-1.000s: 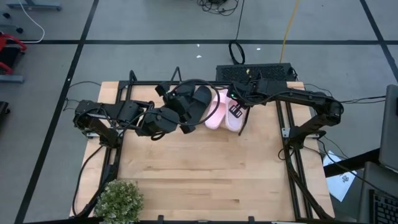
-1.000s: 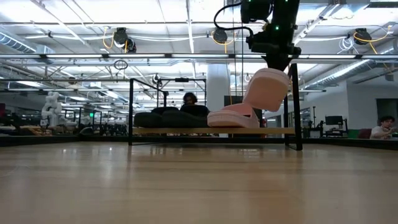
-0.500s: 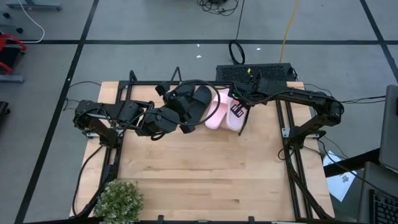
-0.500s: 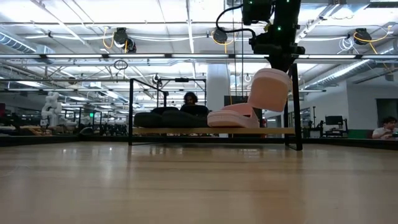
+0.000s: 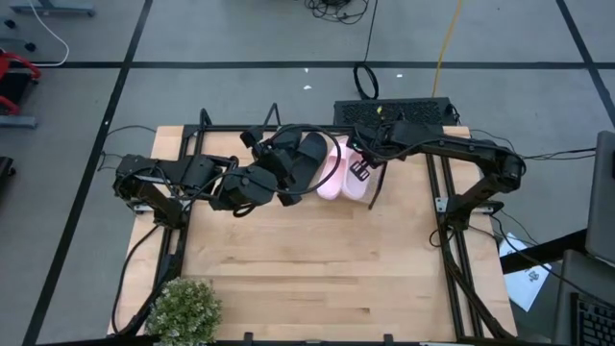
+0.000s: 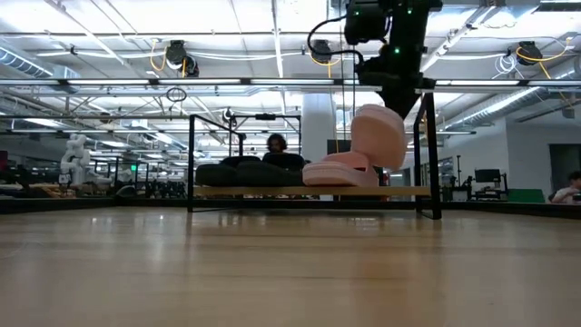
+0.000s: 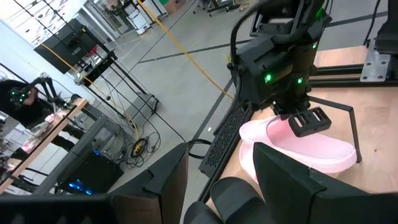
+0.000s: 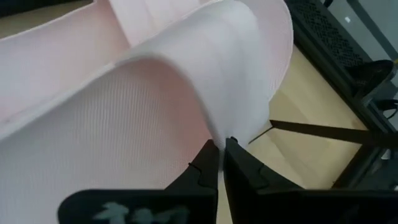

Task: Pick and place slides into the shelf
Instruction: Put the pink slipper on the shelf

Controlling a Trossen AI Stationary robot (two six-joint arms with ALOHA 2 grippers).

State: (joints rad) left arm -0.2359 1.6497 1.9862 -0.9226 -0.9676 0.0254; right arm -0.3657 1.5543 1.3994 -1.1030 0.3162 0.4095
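Wooden surface (image 5: pixel 317 259) carries the shelf (image 6: pixel 399 192) along its far edge; all places below are taken from the shelf.

Shelf contents, low view: black slides (image 6: pixel 245 173) lie flat on its left part, one pink slide (image 6: pixel 338 171) lies flat just right of them. Right end of the plank is bare.

Right gripper (image 5: pixel 362 169) hangs above the shelf, right of centre, fingers pinched narrow on the edge of the second pink slide (image 6: pixel 379 136). Right wrist view shows the strap material clamped between the fingertips (image 8: pixel 208 163). This slide is lifted clear of the plank and steeply tilted, overlapping the resting pink slide in the low view; contact between the two cannot be told.

Left gripper (image 5: pixel 288 159) sits over the black slides at the shelf's left part; fingers part open, holding nothing, as its wrist view shows.

Judgement: the open slot lies to the right of the resting pink slide. The held slide's long axis needs to drop toward level and run across the plank, parallel to its neighbour. Right arm is the nearer one.
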